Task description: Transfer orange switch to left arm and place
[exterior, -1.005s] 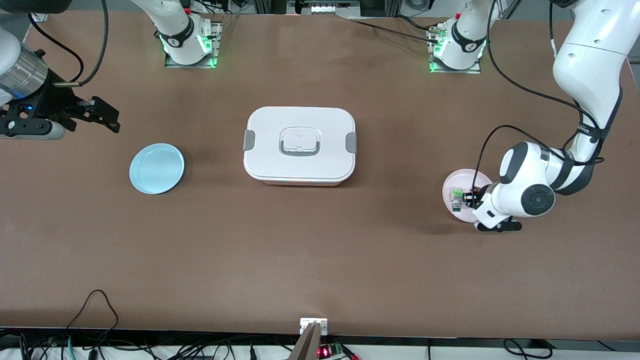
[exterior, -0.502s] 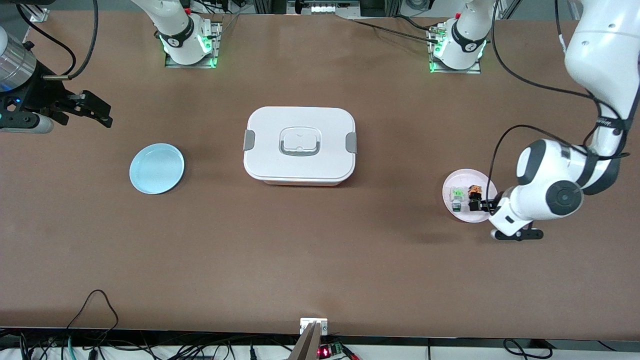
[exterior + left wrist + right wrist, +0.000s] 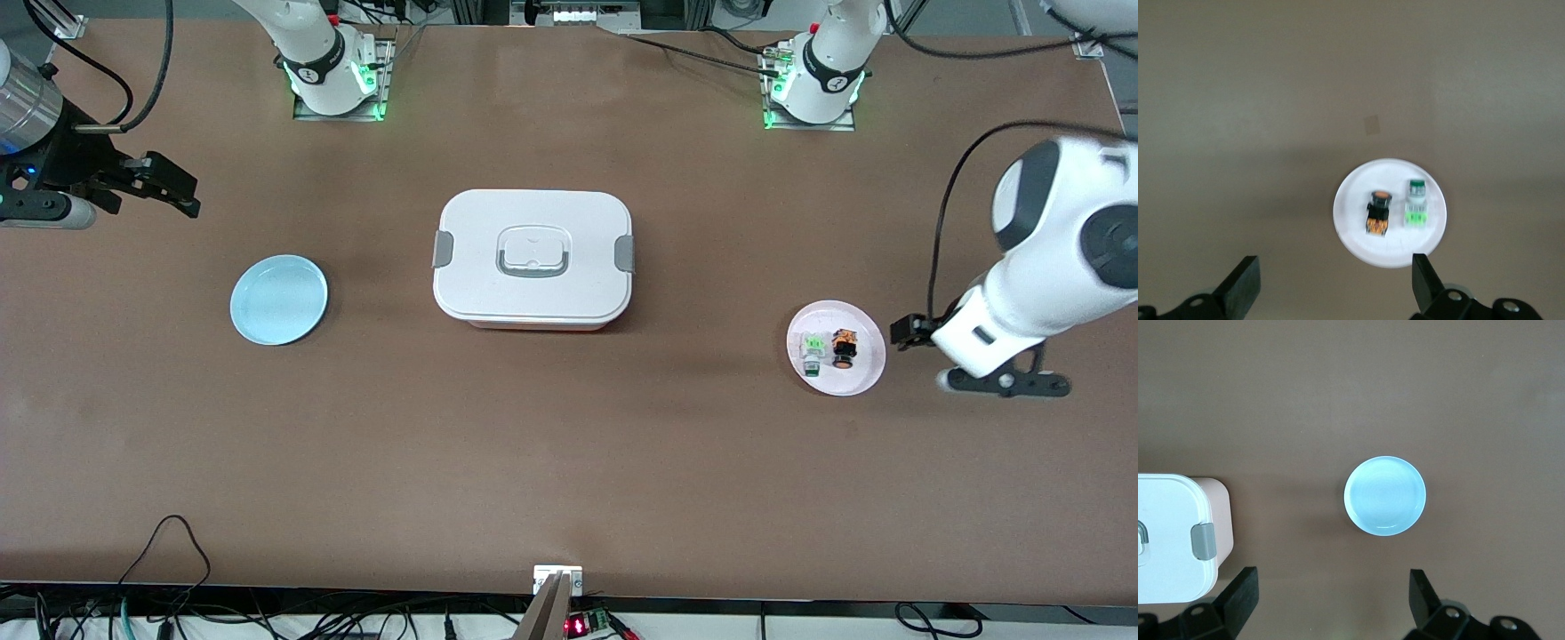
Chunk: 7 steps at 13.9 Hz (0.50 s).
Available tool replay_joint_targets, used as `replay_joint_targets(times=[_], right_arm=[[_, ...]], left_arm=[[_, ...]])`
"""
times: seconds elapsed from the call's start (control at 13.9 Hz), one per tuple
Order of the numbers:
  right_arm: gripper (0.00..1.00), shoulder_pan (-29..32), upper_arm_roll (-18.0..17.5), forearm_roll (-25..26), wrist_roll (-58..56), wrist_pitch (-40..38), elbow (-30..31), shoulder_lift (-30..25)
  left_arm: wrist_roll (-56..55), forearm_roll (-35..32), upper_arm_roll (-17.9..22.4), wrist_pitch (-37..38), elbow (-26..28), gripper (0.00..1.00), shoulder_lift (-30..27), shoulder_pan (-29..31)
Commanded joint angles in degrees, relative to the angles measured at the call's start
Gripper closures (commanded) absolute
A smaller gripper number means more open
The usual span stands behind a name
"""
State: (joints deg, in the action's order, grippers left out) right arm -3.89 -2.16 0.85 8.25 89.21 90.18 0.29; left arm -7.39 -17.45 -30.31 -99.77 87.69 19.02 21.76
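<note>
While right tool (image 3: pixel 182 191) waits open, left tool (image 3: pixel 1331 293) hangs open beside plate (image 3: pixel 867 373).

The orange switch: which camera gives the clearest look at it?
The left wrist view: the orange switch lies unobstructed on the white plate beside the green switch. The front view shows it only as a tiny speck; the right wrist view misses it.
</note>
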Motion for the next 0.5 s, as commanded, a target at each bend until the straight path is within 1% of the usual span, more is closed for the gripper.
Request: replay_joint_targets(times=[0.0,0.07,0.14,0.29,0.43], right_arm=[[0.00,0.5,-0.5,0.0,0.7,-1.0,-1.4,0.3],[0.00,0.5,-0.5,0.0,0.8,-1.0,-1.8,0.3],[0.00,0.5,-0.5,0.0,0.7,-1.0,-2.1,0.3],[0.00,0.5,-0.6,0.0,0.9,-1.2,-2.1,0.1],[0.00,0.5,-0.6,0.0,1.2,-1.2,-2.1,0.0]], left_arm=[[3.6,5.0,-0.5,11.3,-7.5,0.00,-0.9,0.3],[3.8,6.4,-0.7,14.5,-9.7,0.00,-1.3,0.3],[3.8,6.6,-0.8,15.6,-10.5,0.00,-2.3,0.1],[3.8,7.7,-0.8,15.6,-10.5,0.00,-3.9,0.1],[3.6,10.7,0.1,15.7,-9.5,0.00,-7.4,0.0]])
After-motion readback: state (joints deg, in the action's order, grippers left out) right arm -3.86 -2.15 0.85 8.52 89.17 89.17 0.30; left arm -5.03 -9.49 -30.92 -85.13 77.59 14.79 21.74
